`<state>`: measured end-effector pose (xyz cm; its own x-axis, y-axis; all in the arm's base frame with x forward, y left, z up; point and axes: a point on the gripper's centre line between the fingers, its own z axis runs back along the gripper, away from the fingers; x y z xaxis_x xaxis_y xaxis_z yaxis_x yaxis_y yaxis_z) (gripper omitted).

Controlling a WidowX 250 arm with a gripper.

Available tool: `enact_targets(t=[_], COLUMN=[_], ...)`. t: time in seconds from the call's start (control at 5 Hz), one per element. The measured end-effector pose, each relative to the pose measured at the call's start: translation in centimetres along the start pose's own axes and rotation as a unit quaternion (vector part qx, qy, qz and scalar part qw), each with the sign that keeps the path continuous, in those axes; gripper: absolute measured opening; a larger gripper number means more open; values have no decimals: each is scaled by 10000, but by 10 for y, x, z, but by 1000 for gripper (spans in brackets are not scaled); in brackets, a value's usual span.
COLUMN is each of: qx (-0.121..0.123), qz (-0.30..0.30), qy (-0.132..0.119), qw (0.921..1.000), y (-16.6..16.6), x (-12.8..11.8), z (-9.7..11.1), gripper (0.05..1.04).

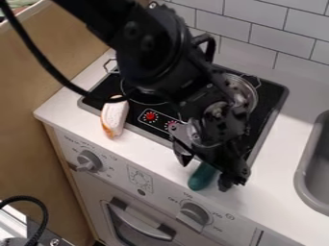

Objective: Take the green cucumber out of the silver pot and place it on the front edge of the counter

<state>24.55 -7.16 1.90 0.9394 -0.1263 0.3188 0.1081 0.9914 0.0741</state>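
Gripper (pixel 204 172): above counter's (pixel 147 147) front edge; can't tell whether it grips
Green object (pixel 203 177): beneath gripper (partly hidden)
Bread (pixel 114 115): counter-supported, overlapping stove (pixel 272 98)
Pot (pixel 248 88): seemingly stove-supported

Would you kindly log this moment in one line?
Gripper: at green object, counter front, hold unclear | bread: across stove's front edge | metal pot: on stove, partly hidden

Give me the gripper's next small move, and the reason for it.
Probably center the gripper over the green object before closing. Its fingers stand apart, and the object lies on the counter between them, partly under the gripper. From this one slanted view I can't tell whether they are low enough to grip it.
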Motion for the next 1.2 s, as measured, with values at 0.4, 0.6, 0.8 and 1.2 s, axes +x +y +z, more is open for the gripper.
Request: enact_targets(t=[0.4, 0.6, 0.8, 1.2], qx=[-45, -27, -106, -294], qz=[143, 266, 418, 316], qy=[282, 638, 784, 1013], qw=[9995, 9976, 9960, 9939], y=[-2, -3, 0, 30], x=[7, 18, 34, 68], z=[23, 39, 53, 66], gripper=[997, 997, 997, 997])
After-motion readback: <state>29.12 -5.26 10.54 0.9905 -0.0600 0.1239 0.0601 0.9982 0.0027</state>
